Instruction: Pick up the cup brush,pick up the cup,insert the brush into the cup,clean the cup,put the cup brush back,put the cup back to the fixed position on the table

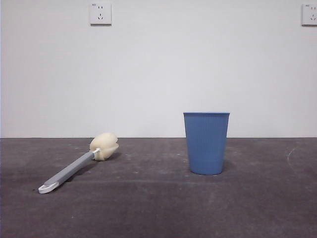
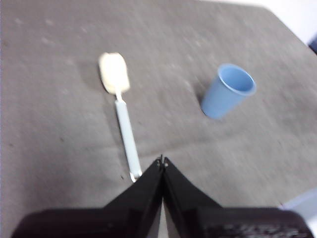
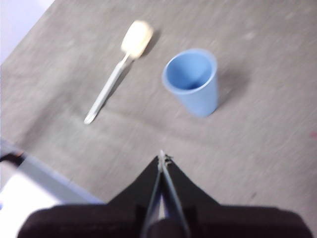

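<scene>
The cup brush (image 1: 79, 166) lies flat on the table (image 1: 158, 208) at the left, its cream sponge head toward the wall and its white looped tip toward the front. The blue ribbed cup (image 1: 206, 143) stands upright right of centre, mouth up and empty. Neither arm shows in the front view. In the left wrist view my left gripper (image 2: 162, 161) hangs shut above the table, near the handle end of the cup brush (image 2: 125, 124), with the cup (image 2: 228, 90) farther off. My right gripper (image 3: 162, 157) is shut too, high above the cup (image 3: 192, 82) and cup brush (image 3: 115, 74).
A white wall with two power sockets (image 1: 100, 13) stands behind the table. The table's edge (image 3: 39, 173) and a pale floor strip show in the right wrist view.
</scene>
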You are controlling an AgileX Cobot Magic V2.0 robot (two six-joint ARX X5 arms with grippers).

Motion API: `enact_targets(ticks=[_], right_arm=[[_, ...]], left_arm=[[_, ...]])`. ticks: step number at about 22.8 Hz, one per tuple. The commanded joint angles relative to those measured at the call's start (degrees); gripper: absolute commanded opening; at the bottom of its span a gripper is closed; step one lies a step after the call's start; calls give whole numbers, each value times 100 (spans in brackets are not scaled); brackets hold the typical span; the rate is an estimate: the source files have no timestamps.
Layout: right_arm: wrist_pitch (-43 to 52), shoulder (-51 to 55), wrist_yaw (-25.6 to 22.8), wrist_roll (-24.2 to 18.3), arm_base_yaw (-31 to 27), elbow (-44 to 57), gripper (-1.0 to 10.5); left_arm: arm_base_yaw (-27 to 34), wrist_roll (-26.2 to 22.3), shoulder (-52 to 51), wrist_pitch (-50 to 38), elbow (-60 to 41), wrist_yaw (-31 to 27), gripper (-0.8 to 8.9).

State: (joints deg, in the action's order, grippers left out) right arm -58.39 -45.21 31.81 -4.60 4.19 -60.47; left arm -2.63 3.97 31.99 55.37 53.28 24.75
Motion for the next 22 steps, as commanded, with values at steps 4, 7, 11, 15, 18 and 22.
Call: enact_targets(ticks=[4,7,11,15,18,22], right_arm=[[-748,-173,131,-498,90,-146,-11],[-675,-173,131,-496,90,-146,-11],[-634,-173,131,-490,90,-146,31],[-636,-173,131,-293,90,-146,574],[-723,-173,131,-221,90,-146,618],[-723,-223,127,-151,90,-146,617]], left_arm=[[7,-726,361,815,568,275,-7],[7,-841,363,1016,608,271,-8],[7,-859,363,1058,608,260,4],[7,-815,385,1071,608,236,612],[7,-815,387,1064,608,238,621],[4,-813,468,938,608,232,621]])
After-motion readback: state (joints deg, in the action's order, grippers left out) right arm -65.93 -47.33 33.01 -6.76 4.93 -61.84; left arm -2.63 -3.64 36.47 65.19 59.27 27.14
